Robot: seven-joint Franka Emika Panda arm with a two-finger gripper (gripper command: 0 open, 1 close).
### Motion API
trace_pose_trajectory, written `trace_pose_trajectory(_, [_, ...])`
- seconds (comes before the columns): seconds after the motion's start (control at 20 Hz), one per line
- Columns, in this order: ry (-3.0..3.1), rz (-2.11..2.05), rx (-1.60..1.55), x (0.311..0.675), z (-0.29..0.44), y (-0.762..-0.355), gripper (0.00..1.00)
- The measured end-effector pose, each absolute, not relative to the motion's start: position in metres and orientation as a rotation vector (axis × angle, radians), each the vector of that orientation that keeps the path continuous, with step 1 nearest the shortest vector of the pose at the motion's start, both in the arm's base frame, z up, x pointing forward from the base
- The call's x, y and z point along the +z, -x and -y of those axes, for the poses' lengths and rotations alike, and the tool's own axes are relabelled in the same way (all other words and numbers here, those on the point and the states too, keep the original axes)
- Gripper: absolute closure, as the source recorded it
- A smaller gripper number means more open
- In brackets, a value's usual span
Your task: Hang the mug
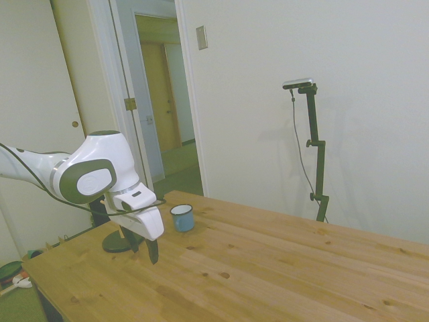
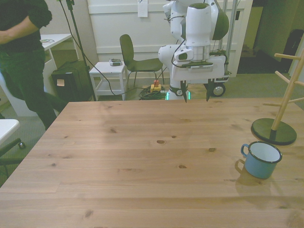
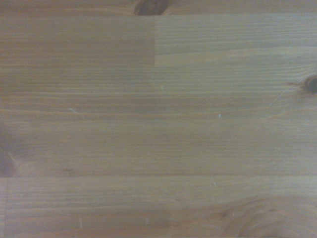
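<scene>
The hand hangs over the far part of the bench with its two dark fingers spread apart and nothing between them, tips pointing down, clear of the wood. The wrist view shows only bare planks with a couple of knots. The mug stands upright near the front view's right edge, well apart from the hand, handle turned toward the front view's left. Just behind it is the wooden peg rack on its round dark base, near but not touching. A person stands beyond the bench, at the front view's left.
</scene>
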State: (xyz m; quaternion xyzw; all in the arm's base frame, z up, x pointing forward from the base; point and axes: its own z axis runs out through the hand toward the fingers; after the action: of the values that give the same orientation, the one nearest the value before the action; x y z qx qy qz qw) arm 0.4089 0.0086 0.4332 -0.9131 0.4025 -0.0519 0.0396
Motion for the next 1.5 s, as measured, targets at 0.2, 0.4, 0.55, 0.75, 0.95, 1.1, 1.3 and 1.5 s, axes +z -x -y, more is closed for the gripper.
trace_pose_trajectory(0.2, [2.810,-1.251,-0.191,0.441,0.004,-0.412,0.00])
trace_pose_trajectory(0.4, [2.788,-1.304,-0.243,0.473,0.032,-0.423,0.00])
trace_pose_trajectory(0.55, [2.782,-1.313,-0.268,0.504,0.048,-0.441,0.00])
trace_pose_trajectory(0.75, [2.852,-1.261,-0.279,0.538,0.057,-0.483,0.00])
trace_pose_trajectory(0.95, [2.974,-1.134,-0.354,0.553,0.041,-0.529,0.00])
trace_pose_trajectory(1.1, [3.020,-1.042,-0.384,0.555,0.015,-0.558,0.00])
trace_pose_trajectory(1.3, [3.057,-0.929,-0.390,0.548,-0.015,-0.592,0.00])
trace_pose_trajectory(1.5, [3.089,-0.854,-0.370,0.539,-0.033,-0.623,0.00])
